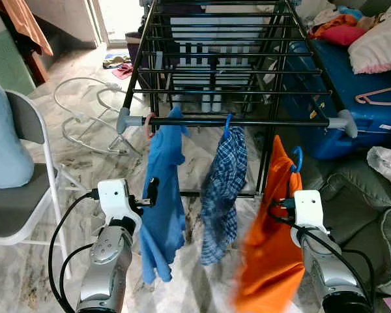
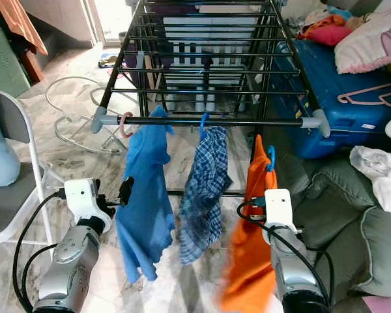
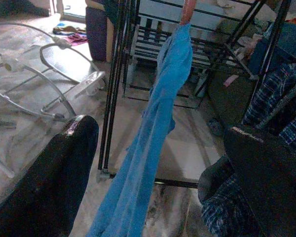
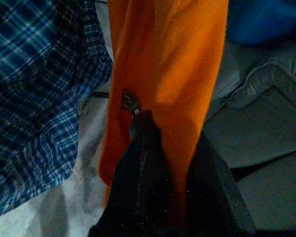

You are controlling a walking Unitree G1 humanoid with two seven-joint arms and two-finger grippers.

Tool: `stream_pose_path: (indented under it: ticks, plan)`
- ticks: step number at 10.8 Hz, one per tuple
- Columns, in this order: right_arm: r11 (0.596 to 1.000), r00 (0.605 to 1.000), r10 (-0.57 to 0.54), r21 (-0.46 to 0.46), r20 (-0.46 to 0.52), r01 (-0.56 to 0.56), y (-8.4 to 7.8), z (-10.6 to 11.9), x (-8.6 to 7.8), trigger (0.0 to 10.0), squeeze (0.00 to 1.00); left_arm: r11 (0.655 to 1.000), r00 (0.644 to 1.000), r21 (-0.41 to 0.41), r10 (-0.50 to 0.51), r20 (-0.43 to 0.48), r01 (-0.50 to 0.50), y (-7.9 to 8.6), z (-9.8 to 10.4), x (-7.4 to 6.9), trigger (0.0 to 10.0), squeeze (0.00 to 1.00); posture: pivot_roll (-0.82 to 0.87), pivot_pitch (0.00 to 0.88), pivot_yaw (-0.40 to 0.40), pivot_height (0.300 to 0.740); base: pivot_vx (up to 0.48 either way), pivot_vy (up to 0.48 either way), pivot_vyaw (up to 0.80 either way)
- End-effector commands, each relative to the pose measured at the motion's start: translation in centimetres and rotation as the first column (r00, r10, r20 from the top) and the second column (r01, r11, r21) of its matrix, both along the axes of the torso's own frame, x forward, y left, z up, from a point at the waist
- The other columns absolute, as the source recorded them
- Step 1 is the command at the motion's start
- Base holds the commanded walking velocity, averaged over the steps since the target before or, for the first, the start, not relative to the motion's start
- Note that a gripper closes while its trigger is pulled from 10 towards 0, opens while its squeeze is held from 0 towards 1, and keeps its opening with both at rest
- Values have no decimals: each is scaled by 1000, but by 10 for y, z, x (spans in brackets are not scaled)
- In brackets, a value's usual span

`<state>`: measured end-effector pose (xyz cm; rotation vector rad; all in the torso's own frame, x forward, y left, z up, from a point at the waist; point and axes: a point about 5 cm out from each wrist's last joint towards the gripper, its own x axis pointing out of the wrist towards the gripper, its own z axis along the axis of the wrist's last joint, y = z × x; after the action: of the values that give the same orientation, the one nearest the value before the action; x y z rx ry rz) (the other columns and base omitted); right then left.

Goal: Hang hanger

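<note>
Orange garment pinched by the closed right gripper.

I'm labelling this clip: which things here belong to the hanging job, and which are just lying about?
Part of the job:
- orange garment on its blue hanger, pinched by the right gripper
- drying rack rail
- left gripper, open near the blue shirt

Lying about:
- plaid shirt
- folding chair
- blue suitcase
- pink hanger

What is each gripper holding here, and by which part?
The right gripper is shut on the orange garment, pinching its cloth partway down, below its blue hanger. The left gripper is open, holding nothing, near the blue shirt.
</note>
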<state>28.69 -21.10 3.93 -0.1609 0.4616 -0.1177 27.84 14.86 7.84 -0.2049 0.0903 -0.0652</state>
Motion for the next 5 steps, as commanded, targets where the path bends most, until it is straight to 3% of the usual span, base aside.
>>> stream_pose_path:
  ticks: [1, 5]
  plan:
    - [1000, 999, -1, -4, 52, 1, 0, 11, 6, 10000, 0, 1000, 1000, 3, 2, -7, -2, 2, -2, -1, 10000, 0, -213, 0, 39, 740, 0, 0, -781]
    - [1000, 999, -1, -4, 52, 1, 0, 11, 6, 10000, 0, 1000, 1000, 3, 2, -7, -2, 2, -2, -1, 10000, 0, -213, 0, 39, 740, 0, 0, -781]
